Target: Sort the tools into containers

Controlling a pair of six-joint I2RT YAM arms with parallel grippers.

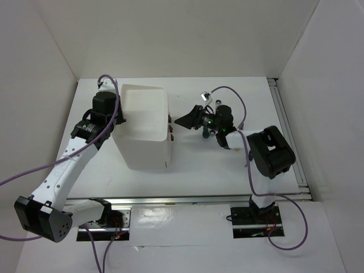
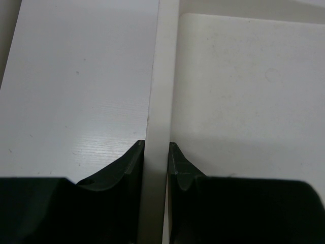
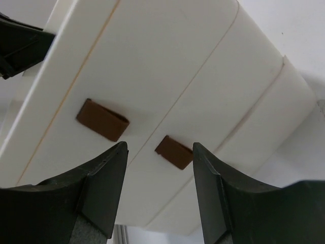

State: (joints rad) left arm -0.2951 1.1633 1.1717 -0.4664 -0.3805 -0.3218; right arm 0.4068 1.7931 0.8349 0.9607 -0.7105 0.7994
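White table (image 1: pixel 216 170), plain white walls (image 1: pixel 170 40) round it. Tall white box (image 1: pixel 142 142) stands on it, open bin on top. Left gripper (image 1: pixel 115 121) is at the box's left wall, fingers (image 2: pixel 129 162) pinched shut on the thin edge of that wall. Right gripper (image 1: pixel 183 120) is just off the box's right side, jaws apart, holding nothing. It faces the drawers (image 3: pixel 203 91) and their three reddish-brown handles (image 3: pixel 102 119). In the right wrist view, one handle sits between the spread fingertips, untouched.
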